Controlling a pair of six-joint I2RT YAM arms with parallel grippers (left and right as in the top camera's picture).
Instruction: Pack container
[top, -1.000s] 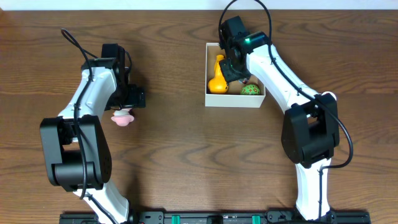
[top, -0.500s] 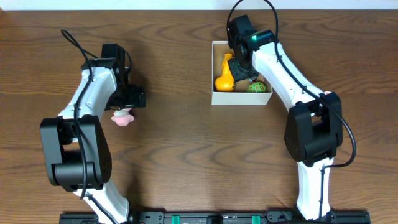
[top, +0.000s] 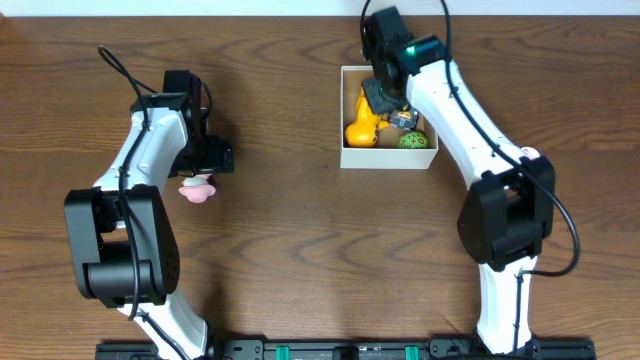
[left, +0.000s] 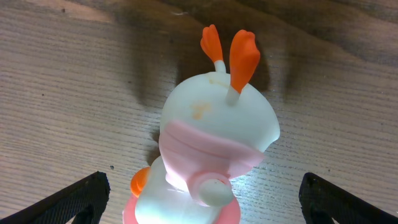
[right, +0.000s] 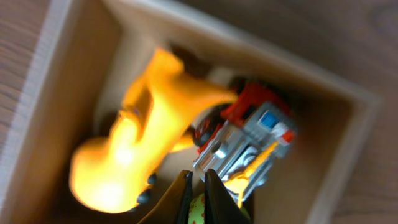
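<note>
Left jaws wide apart around a toy; right jaws nearly together over the container.

Left gripper (left: 208, 199): fingertips sit at the far left and far right of the wrist view. A white-and-pink toy (left: 211, 143) with orange ears stands between them on the table (top: 300, 250), touching neither. Right gripper (right: 198, 196): only a thin slit between the fingers, nothing clamped. It hangs over the container (top: 385, 158), above a yellow toy (top: 362, 128), a red-grey truck (right: 249, 140) and a green ball (top: 410, 141). Cannot tell if it touches any of them. The container sits just right of the middle of the dark brown wood-grain table, well apart from the pink toy. A black rail (top: 340, 350) runs along the near edge.
</note>
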